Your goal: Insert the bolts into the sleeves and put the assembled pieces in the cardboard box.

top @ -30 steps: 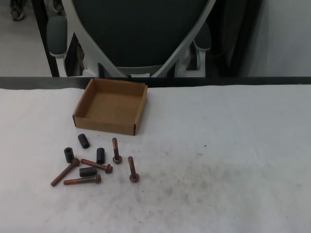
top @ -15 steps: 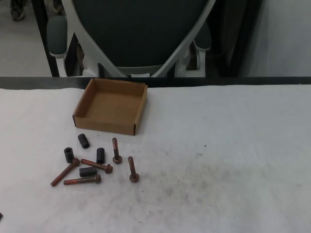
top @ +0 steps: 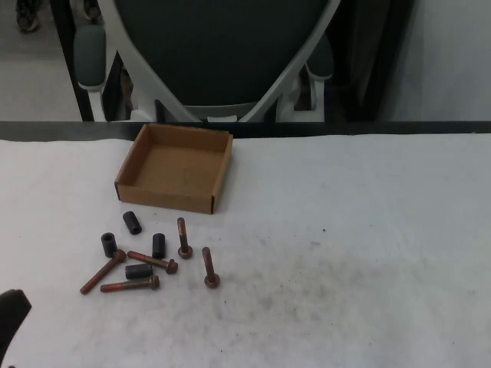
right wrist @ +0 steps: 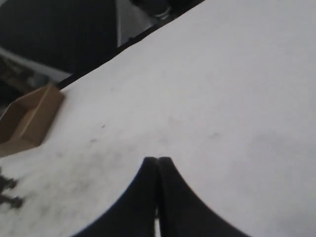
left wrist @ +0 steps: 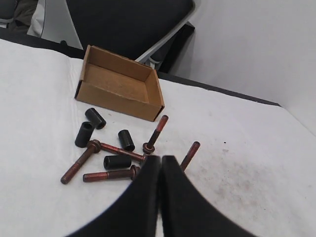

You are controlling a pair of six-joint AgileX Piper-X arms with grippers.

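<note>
Several copper-coloured bolts [top: 208, 266] and several short black sleeves [top: 131, 222] lie scattered on the white bench, just in front of the open cardboard box [top: 165, 198]. The left wrist view looks over them: bolts [left wrist: 156, 133], sleeves [left wrist: 84, 134] and the box [left wrist: 116, 101] beyond. My left gripper [left wrist: 161, 158] is shut with nothing in it and hangs above the bench on the near side of the pile. The dark arm part [top: 11, 316] at the near left corner of the high view is an arm. My right gripper [right wrist: 158, 159] is shut and empty over bare bench, with the box [right wrist: 34, 123] far off.
An office chair [top: 215, 54] stands behind the bench's dark far edge [top: 345, 128]. The white cover [top: 353, 245] stretches bare to the right of the pile, with faint grey smudges.
A dark arm part has come into the high view at the near left corner. The bolts, sleeves and box have not moved.
</note>
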